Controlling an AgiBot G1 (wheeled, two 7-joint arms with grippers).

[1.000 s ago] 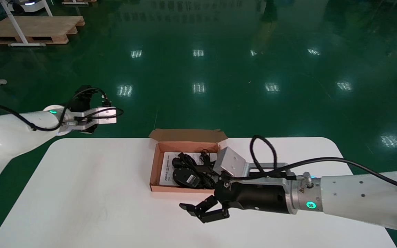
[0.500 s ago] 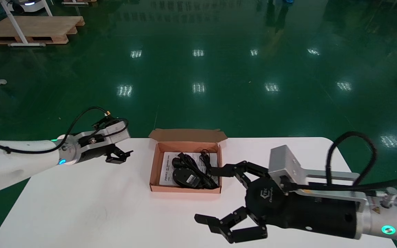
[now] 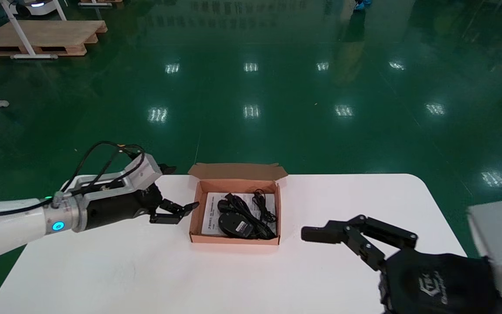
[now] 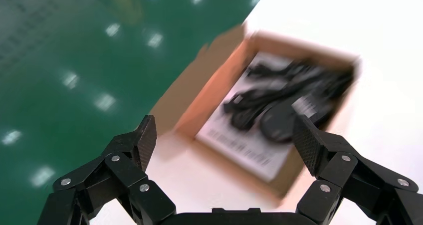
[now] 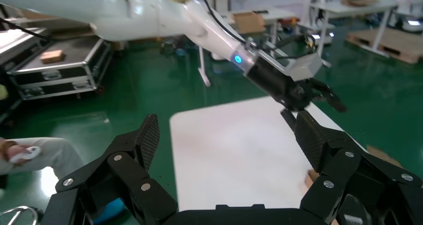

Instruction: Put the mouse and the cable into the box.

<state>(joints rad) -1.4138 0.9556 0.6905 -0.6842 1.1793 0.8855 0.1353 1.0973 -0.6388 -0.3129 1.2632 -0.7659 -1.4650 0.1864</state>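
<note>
On the white table (image 3: 103, 270), near its far edge, I see the cardboard box (image 3: 194, 213) standing open, its lid flap (image 3: 238, 171) folded back away from me. Inside it the black mouse (image 3: 233, 225) lies on a printed sheet (image 3: 210, 220). The black cable (image 3: 260, 230) is bundled just beside the mouse on its right and loops toward the far wall. Both sit within the walls.

My left gripper (image 3: 180, 186) hovers just beside the box's left wall, fingers spread wide and holding nothing. Its wrist camera looks between the two pads straight at the box and its contents.

My right gripper (image 5: 227, 135) is close to me, over the table's near right part and well apart from the box. One finger (image 3: 347, 231) points toward the box in the head view. The right wrist view shows both fingers parted wide with nothing between them.
</note>
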